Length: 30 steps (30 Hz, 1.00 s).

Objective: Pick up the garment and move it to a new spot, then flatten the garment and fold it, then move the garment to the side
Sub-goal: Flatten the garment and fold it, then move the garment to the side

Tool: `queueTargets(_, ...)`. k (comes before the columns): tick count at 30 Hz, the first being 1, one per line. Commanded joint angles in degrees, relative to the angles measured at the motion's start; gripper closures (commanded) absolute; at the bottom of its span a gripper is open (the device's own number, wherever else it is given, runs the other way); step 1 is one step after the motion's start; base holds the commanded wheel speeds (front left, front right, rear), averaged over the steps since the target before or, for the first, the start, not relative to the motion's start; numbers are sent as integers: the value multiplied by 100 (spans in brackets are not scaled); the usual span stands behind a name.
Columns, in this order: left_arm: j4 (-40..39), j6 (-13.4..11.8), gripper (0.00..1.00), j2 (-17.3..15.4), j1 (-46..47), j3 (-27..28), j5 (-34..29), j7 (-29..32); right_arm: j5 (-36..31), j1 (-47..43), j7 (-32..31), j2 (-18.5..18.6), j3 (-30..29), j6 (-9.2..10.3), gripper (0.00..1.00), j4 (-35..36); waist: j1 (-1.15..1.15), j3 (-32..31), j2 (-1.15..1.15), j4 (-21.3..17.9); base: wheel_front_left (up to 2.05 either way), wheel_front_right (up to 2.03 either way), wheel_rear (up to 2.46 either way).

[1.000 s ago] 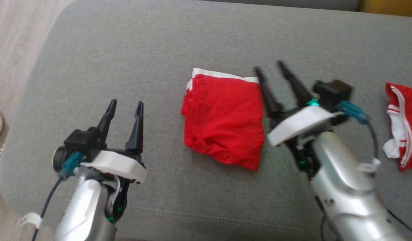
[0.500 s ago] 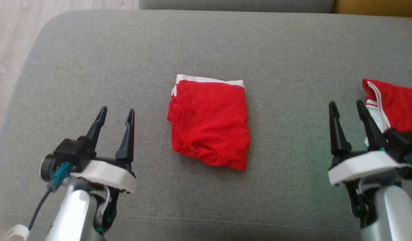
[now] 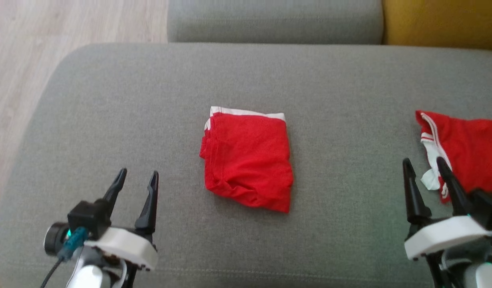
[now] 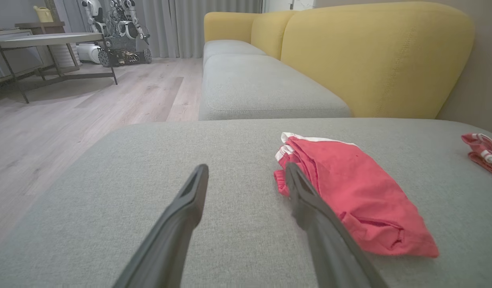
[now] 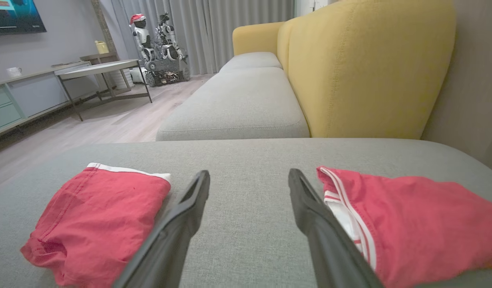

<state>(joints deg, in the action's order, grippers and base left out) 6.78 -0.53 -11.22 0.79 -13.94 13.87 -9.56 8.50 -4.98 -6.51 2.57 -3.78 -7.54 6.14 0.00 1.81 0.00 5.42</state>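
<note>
You have the folded red garment (image 3: 247,158) lying flat in the middle of the grey sofa cushion (image 3: 110,100), well apart from both arms. Your left jaws and right jaws both stand wide, holding nothing; the right ones sit just beside a second garment (image 3: 465,148), also red.

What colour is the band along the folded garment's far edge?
White; the band edges the red folded garment, clearest in the head view.
</note>
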Motion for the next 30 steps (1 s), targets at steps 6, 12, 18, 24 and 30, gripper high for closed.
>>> queueTargets(6, -367, -84, 0, -191, -32, 200, 56, 88, 25, -129, -112, 31, 57, 5, 0, 387, 0, -236, 0, 0, 0, 0, 0)
queueTargets(12, -416, -133, 0, -231, -158, 203, 84, 121, 43, -236, -155, 31, 56, 5, 0, 412, 0, -356, 0, -6, 0, 0, 0)
queueTargets(18, -463, -193, 0, -270, -218, 200, 81, 151, 27, -255, -202, 31, 58, 5, 0, 419, 0, -420, 0, -15, 0, 0, 0)
queueTargets(24, -530, -235, 0, -293, -194, 176, 67, 173, -6, -251, -255, 31, 40, 5, 0, 451, 0, -404, 0, 5, 0, 0, 0)
queueTargets(30, -551, -256, 0, -293, -185, 159, 102, 180, -23, -242, -272, 31, 35, 5, 0, 466, 0, -389, 0, 12, 0, 0, 0)
